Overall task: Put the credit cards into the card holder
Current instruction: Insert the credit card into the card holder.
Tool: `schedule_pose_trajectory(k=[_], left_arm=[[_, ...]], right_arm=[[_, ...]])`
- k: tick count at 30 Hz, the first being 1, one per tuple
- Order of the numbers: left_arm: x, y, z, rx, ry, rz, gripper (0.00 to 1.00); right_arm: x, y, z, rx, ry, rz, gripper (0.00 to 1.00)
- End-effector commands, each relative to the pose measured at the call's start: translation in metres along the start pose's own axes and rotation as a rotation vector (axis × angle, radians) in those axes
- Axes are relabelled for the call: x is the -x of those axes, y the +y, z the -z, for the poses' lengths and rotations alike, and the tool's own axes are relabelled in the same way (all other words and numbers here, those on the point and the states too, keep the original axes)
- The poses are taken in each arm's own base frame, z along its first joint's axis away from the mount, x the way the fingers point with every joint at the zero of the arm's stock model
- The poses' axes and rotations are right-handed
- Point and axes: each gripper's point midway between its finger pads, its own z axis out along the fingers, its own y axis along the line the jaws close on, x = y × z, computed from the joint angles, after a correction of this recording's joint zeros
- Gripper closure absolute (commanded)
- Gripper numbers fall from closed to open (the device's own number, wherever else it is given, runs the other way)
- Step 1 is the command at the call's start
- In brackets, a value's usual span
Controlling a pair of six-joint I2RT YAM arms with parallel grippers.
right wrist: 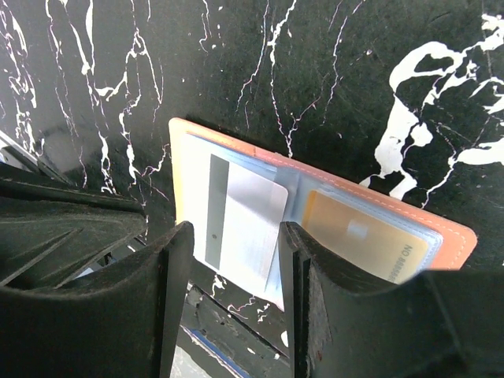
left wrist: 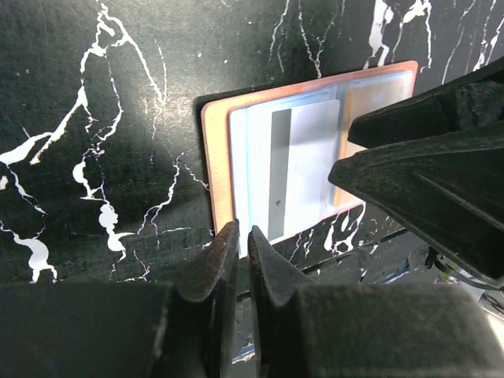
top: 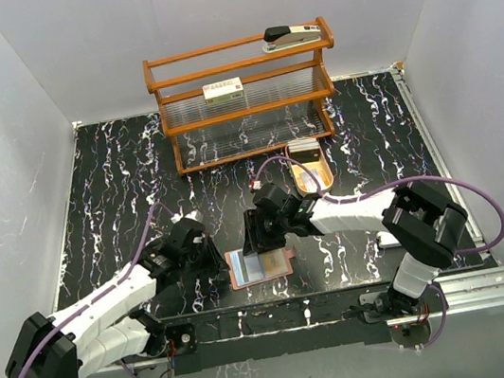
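Card holder (right wrist: 455, 240) lying open, one white card (right wrist: 246, 222), one beige card (right wrist: 362, 236)

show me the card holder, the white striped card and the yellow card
card holder (right wrist: 455, 240), right wrist view, bare leather at its right end
white striped card (right wrist: 248, 224), right wrist view, its pale face
yellow card (right wrist: 366, 240), right wrist view, its middle
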Motion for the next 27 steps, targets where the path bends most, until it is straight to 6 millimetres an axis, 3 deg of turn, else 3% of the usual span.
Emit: schedule_pose_trajectory(k=[1,16,27], left_arm=[[-0.004,0.007,-0.008,0.008,-0.009,0.039,0.91],[-0.014,0.019,-0.026,0.019,0.014,0.049,0.89],[-0.017,0.02,-0.032,0.009,0.027,0.048,0.9]], right_arm=[[0.01,0.013,-0.002,0.042,-0.043,0.004,0.55],[0.002,0.015,-0.015,0.05,-0.021,-0.02,0.57],[0.0,0.041,-0.01,0.166,-0.009,-0.032,0.58]])
